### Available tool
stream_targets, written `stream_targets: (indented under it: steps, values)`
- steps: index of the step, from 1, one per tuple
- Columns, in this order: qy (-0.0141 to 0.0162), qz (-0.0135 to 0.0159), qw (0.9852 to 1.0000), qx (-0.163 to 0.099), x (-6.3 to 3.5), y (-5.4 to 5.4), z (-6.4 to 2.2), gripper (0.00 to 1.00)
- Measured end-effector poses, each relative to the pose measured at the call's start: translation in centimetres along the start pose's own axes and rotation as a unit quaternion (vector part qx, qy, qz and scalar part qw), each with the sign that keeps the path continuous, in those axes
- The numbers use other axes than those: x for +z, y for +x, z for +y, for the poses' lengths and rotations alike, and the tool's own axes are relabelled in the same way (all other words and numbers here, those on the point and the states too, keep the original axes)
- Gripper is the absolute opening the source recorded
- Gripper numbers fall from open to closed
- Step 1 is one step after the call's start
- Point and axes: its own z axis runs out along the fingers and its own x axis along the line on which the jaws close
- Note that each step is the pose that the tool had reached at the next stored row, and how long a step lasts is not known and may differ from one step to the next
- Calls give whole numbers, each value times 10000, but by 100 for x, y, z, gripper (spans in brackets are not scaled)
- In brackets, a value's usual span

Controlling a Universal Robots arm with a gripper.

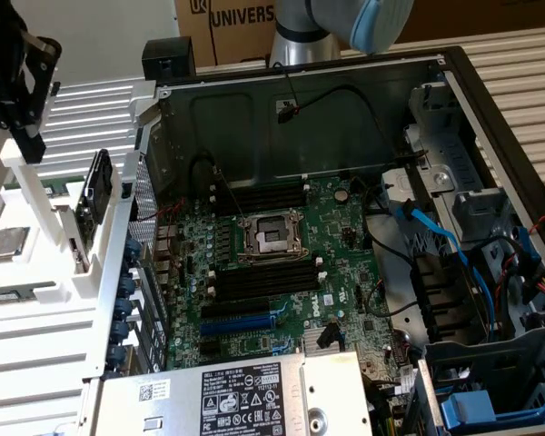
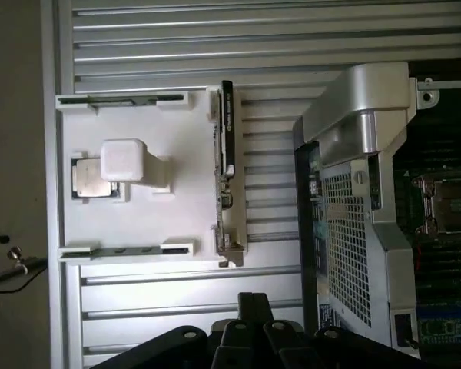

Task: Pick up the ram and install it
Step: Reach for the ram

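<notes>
Left of the open computer case [image 1: 300, 109], the tool [image 1: 27, 136] hung closed and empty over the white holder [image 2: 177, 207], where the ram [image 2: 131, 250] sat edge-on in the far slot.

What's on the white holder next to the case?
On the white holder: a processor chip, partly covered by a white block; a dark card standing on edge; ram sticks edge-up in two side slots. The chip's part under the block is hidden.

Silver-grey arm [image 1: 295, 41] with a pale blue joint cap [image 1: 381, 23], black hand [image 1: 32, 141].
</notes>
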Motion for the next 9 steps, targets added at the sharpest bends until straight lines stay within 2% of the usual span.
stream_targets:
  steps: [1, 2, 3, 8, 9]
  values:
    - [0, 0, 10000, 0, 21, 95, -2, 10]
    - [0, 0, 10000, 0, 33, 142, -1, 10]
    - [0, 0, 10000, 0, 83, 328, 31, 10]
    - [0, 0, 10000, 0, 146, 562, 109, 10]
    - [0, 0, 10000, 0, 170, 659, 142, 10]
